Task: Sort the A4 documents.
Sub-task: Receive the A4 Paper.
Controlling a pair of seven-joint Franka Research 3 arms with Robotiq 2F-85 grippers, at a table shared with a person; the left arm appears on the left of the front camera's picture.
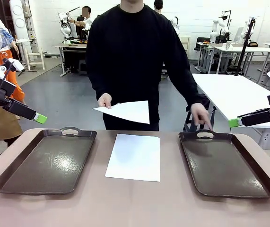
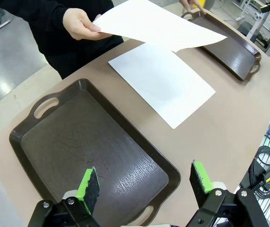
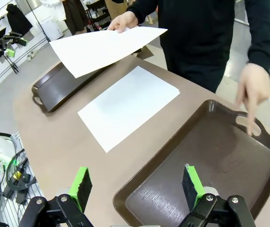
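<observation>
Where the table (image 1: 135, 208) spreads between the two arms, one A4 sheet (image 1: 134, 157) lies flat at the middle. Its long sides run from the near edge toward the far edge. It sits between two dark brown trays and touches neither.

The left tray (image 1: 45, 163) lies toward the table's left edge and the right tray (image 1: 224, 168) toward the right edge. Each has a handle cut-out at its far end.

A second A4 sheet (image 1: 127, 111) is in the air above the far edge, tilted. The person's hand (image 1: 105, 100) pinches it at one corner, thumb on top and fingers closed on the paper.

The person's other hand (image 1: 201, 115) points its index finger down at the far handle of the right tray. Whether it touches cannot be told.

The left gripper (image 2: 144, 175) is raised over the near end of the left tray, its green-padded fingers wide apart. The right gripper (image 3: 135, 175) is raised over the near left corner of the right tray, fingers likewise wide apart, one over the tabletop and one over the tray.
</observation>
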